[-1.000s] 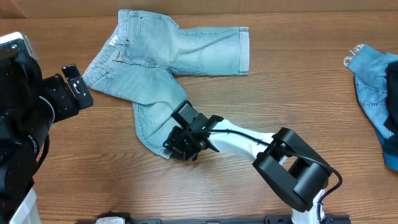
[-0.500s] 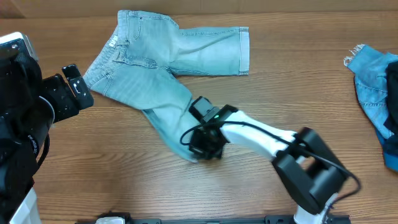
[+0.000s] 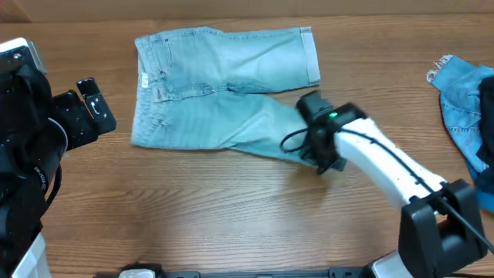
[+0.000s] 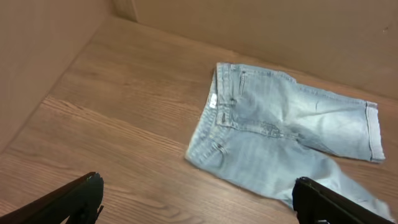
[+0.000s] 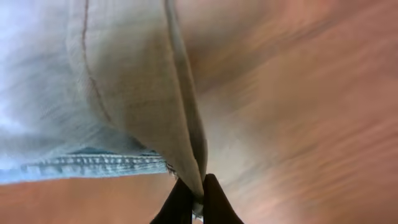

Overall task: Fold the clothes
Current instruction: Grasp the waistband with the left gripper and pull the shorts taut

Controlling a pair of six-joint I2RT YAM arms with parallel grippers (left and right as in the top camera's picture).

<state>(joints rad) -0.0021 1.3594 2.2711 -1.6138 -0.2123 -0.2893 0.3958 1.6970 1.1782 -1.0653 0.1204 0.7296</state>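
The right tool [image 3: 318,160] pinches a leg hem of the jeans [image 3: 216,85], spread on the worktop [image 3: 193,220], the left tool [image 3: 94,106] gaping beside their waistband; straightening seems in hand, and next the held leg probably needs laying over the other.

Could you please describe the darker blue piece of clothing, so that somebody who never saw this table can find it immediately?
Seen from overhead, follow the wooden table to the picture's right edge. There lies the darker denim garment, bunched up and partly cut off. Unlike the pale jeans spread in the middle, it is medium blue with a frayed white edge.
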